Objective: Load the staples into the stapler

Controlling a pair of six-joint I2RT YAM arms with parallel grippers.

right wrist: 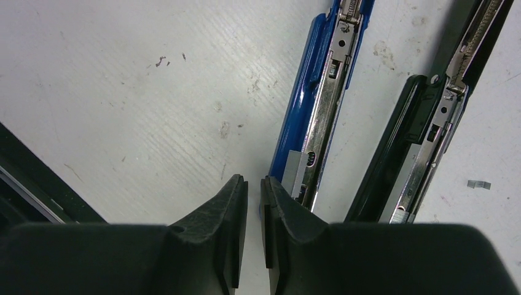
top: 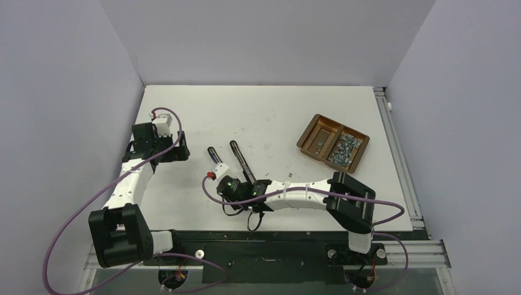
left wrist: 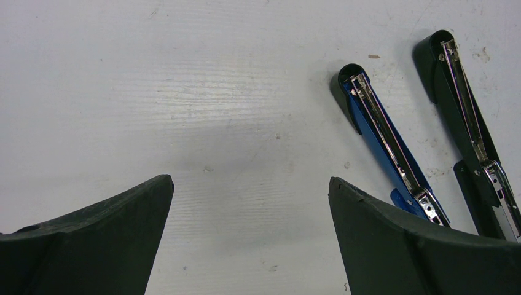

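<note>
Two staplers lie opened flat on the white table, rails up: a blue stapler (top: 212, 157) (left wrist: 384, 144) (right wrist: 322, 104) and, to its right, a black stapler (top: 240, 161) (left wrist: 467, 117) (right wrist: 424, 141). The staples (top: 344, 150) fill one compartment of a brown tray (top: 307, 136) at the right. One small staple piece (right wrist: 478, 184) lies loose beside the black stapler. My right gripper (top: 220, 182) (right wrist: 254, 181) hovers at the blue stapler's near end, just to its left, its jaws almost together with a thin empty slit. My left gripper (top: 184, 147) (left wrist: 249, 184) stands wide open over bare table, left of the staplers.
The tray's other compartment holds only a few small staple pieces. Grey walls close in the table on three sides. A metal rail (top: 399, 153) runs along the right edge. Purple cables loop from both arms.
</note>
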